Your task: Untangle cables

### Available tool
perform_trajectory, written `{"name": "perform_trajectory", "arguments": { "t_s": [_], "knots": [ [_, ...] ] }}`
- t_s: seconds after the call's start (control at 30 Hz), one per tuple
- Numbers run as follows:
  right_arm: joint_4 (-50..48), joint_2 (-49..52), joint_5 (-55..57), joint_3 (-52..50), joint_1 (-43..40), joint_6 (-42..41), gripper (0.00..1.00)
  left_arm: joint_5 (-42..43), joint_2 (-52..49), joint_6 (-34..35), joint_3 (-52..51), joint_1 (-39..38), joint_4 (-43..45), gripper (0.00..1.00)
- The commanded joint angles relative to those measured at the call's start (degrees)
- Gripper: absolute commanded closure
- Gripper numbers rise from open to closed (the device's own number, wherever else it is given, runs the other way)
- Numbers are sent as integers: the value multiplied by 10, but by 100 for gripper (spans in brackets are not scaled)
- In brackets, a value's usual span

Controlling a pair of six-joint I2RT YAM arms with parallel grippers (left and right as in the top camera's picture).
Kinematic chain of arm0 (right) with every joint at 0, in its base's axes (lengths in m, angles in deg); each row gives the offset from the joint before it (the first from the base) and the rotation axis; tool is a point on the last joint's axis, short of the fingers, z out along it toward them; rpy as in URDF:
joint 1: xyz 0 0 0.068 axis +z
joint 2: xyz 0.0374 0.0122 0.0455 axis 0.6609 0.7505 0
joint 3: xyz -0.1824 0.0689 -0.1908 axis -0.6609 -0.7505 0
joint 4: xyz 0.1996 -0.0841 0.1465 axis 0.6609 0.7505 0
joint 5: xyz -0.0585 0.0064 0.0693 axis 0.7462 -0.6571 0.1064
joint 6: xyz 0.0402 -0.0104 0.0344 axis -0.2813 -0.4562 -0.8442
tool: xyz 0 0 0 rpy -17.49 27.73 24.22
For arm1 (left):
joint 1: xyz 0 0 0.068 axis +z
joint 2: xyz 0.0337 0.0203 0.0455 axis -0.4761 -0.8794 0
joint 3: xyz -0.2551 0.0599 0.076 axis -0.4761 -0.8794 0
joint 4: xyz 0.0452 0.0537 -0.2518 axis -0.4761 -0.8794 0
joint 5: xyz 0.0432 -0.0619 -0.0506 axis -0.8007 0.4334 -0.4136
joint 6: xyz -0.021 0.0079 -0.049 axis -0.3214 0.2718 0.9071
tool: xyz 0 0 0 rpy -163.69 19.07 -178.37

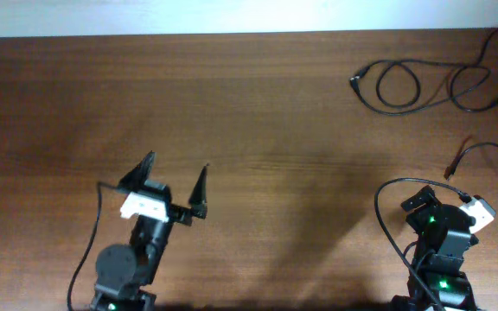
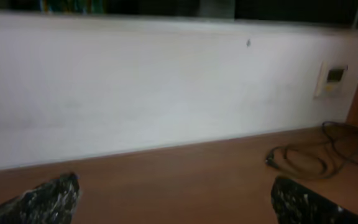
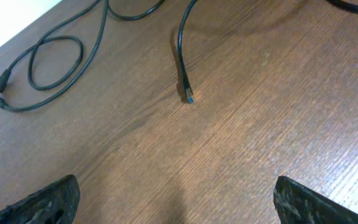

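Note:
Two thin black cables lie at the far right of the table. One cable (image 1: 400,85) forms loose loops with a plug end at its left; it also shows in the right wrist view (image 3: 55,56) and, blurred, in the left wrist view (image 2: 303,158). The second cable (image 1: 482,149) curves near the right edge, and its small plug end (image 3: 188,96) lies apart from the loops. My left gripper (image 1: 175,183) is open and empty at the front left, far from both cables, and shows in its wrist view (image 2: 176,186). My right gripper (image 3: 176,193) is open and empty, short of the second cable's plug.
The right arm (image 1: 443,229) sits folded at the front right with its own thicker black wire looping beside it. A white wall (image 2: 166,93) runs along the table's far edge. Bare brown wood (image 1: 249,130) lies between the arms and the cables.

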State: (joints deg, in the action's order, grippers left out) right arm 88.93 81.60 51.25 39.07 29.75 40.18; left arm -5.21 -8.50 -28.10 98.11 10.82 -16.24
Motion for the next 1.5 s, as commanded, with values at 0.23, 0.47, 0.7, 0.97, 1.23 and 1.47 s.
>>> {"name": "perform_trajectory", "arguments": {
  "t_s": [0.23,0.47,0.7,0.97,1.23,1.47],
  "knots": [
    [-1,-1,8,-4,3,-3,1,85,149,5,-104,116,75,1],
    [-1,-1,8,-4,3,-3,1,127,211,3,-117,201,76,1],
    [-1,-1,8,-4,3,-3,1,112,250,-1,-138,200,51,1],
    [-1,-1,8,-4,3,-3,1,69,250,-1,-138,193,-78,1],
    [-1,-1,8,-4,3,-3,1,59,250,-79,-138,198,-229,1],
    [-1,-1,8,-4,3,-3,1,59,250,-121,-138,198,-230,1]
  ]
}}
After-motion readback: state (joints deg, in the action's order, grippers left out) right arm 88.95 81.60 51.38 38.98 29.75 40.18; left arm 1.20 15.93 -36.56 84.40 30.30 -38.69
